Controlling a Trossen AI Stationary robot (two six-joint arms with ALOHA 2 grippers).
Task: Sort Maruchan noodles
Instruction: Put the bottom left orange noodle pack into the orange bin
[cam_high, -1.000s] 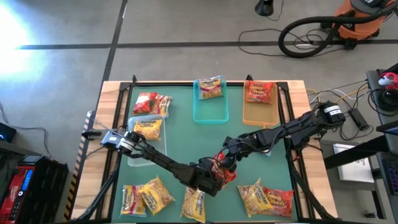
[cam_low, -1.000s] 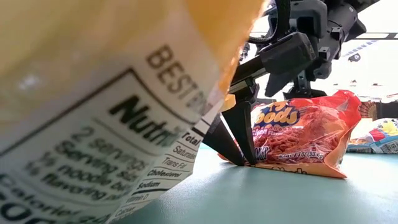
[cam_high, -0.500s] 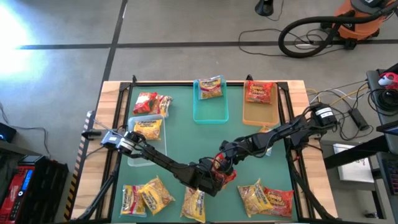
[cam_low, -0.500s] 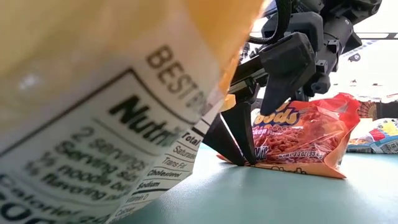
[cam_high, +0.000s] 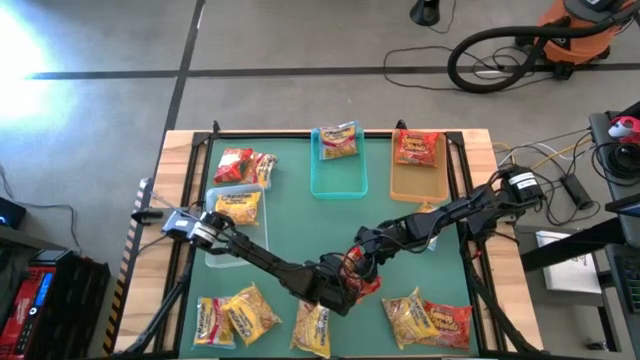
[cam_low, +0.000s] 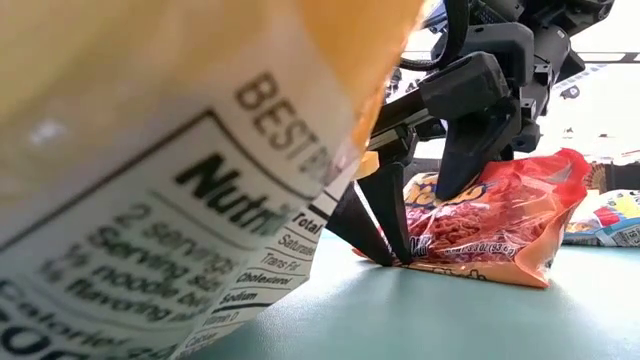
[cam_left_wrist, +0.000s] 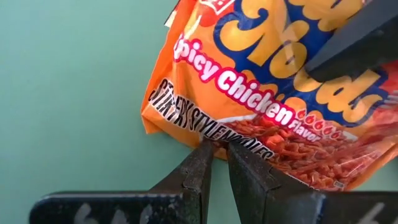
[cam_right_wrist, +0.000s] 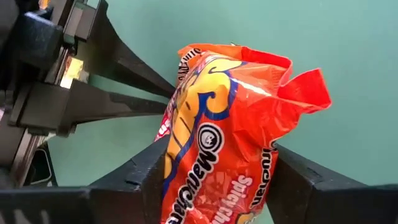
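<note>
A red-orange Maruchan noodles packet (cam_high: 368, 283) stands on edge on the green table mat, near the middle of the table's near half. My left gripper (cam_left_wrist: 219, 149) is shut on its lower edge, down by the mat. My right gripper (cam_right_wrist: 217, 163) reaches in from the far right, and its fingers are closed against the upper part of the same packet (cam_right_wrist: 217, 124). In the low view one right finger (cam_low: 468, 160) stands in front of the packet (cam_low: 500, 220). The other is hidden behind it. My left gripper pinches the packet's lower edge (cam_left_wrist: 217, 140) between its two fingertips, close to one corner. The fingers (cam_low: 392, 235) slant down from the table's left. That edge rests on the mat. My right gripper has the packet's upper part (cam_right_wrist: 186, 134) between its two fingers (cam_right_wrist: 146, 168), one on each side. It slants down from the table's far right. The packet's crumpled top end (cam_right_wrist: 298, 84) sticks out beyond the fingers.
A clear tray (cam_high: 222, 252), a teal tray (cam_high: 338, 185) and a tan tray (cam_high: 415, 182) each hold a packet. Red packets (cam_high: 245, 165) lie far left. Several yellow and red packets (cam_high: 235, 315) (cam_high: 430, 318) lie along the near edge. One (cam_low: 150, 180) fills the low view's left.
My right gripper has come down over the packet, and its fingers have closed in against the packet's upper part. One finger now stands in front of the packet in the low view. The packet's top has shifted a little, while its lower edge has stayed on the mat.
</note>
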